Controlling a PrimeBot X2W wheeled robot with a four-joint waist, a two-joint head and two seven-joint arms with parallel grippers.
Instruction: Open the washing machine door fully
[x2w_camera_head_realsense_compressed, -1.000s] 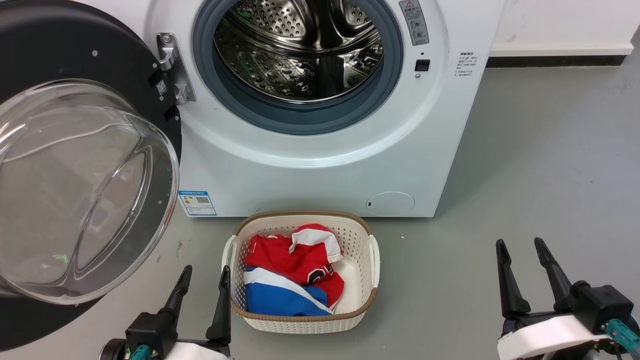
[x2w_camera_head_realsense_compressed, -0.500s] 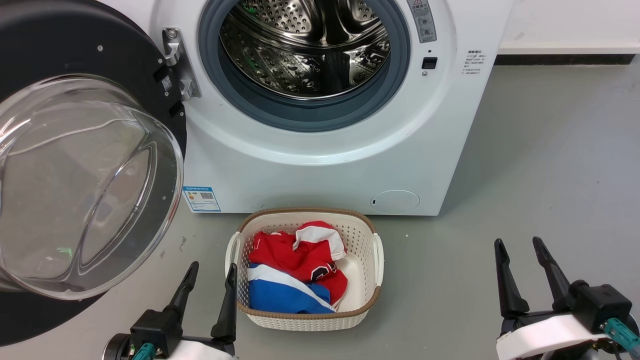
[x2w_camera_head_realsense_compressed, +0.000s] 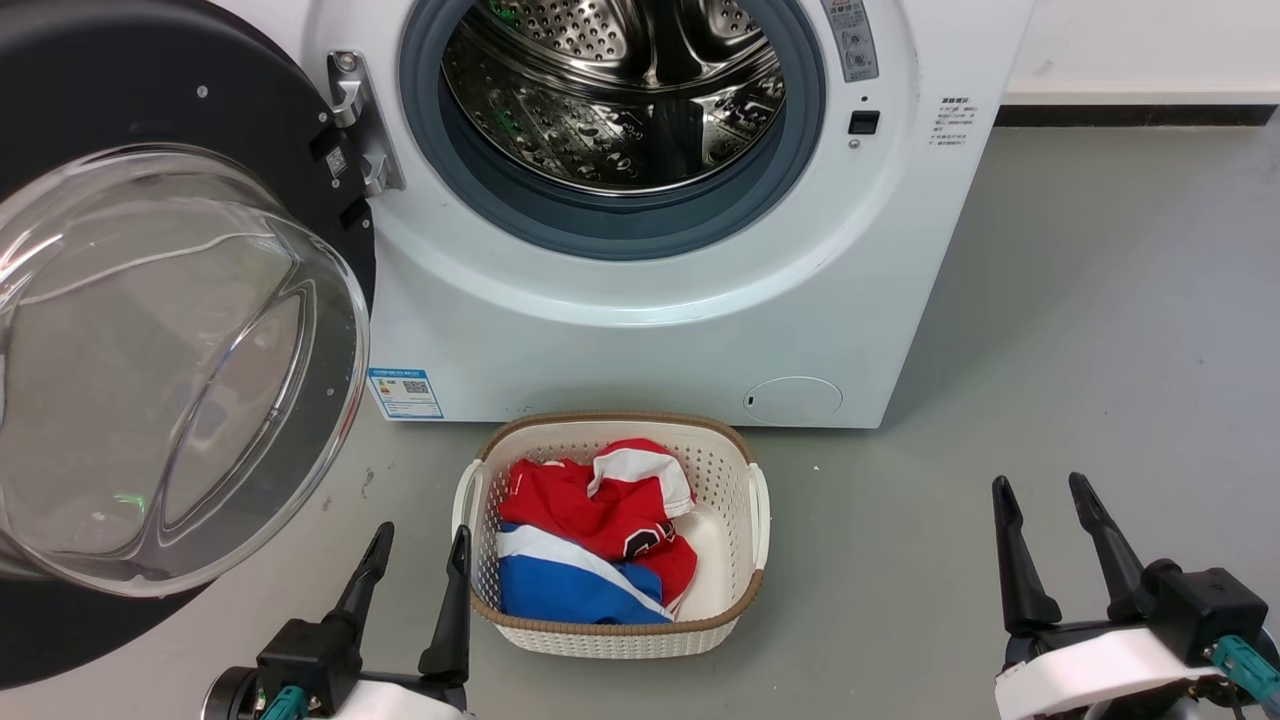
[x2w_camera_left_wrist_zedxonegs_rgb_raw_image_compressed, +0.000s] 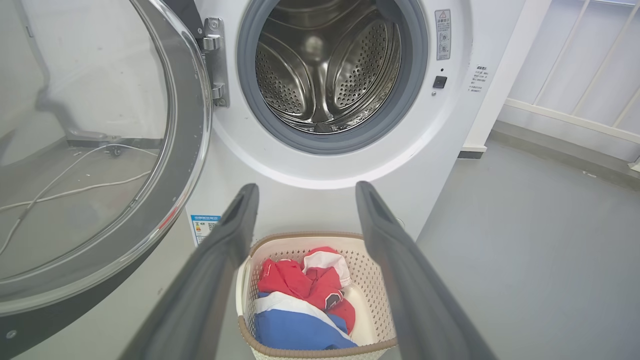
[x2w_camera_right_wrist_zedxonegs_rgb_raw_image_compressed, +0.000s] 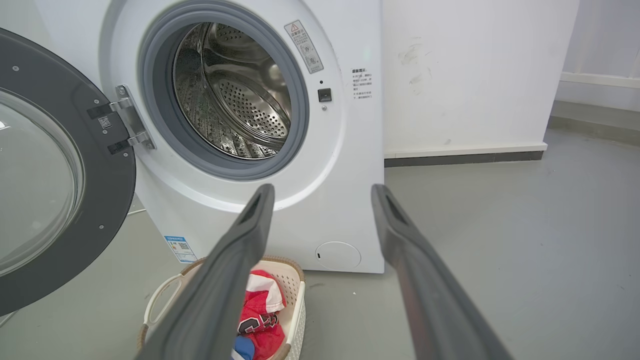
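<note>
Hanging wide open on its hinge, the washing machine door (x2w_camera_head_realsense_compressed: 170, 370) sits left of the drum (x2w_camera_head_realsense_compressed: 610, 90). Left pincer (x2w_camera_head_realsense_compressed: 422, 530) is just beside the laundry basket (x2w_camera_head_realsense_compressed: 610, 640), right pincer (x2w_camera_head_realsense_compressed: 1039, 483) well off to the other side. Both are spread apart, holding nothing.

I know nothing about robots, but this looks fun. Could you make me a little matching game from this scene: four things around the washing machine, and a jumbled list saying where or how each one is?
Things:
1. washing machine door
2. drum
3. basket
4. small round flap

Descriptions:
A. shiny steel full of holes, ringed by grey rubber
B. low on the machine, on its white front, towards the right
C. swung open on its hinge, at the left
D. on the floor before the machine, holding red, white and blue clothes

Pairs: 1-C, 2-A, 3-D, 4-B.
</note>
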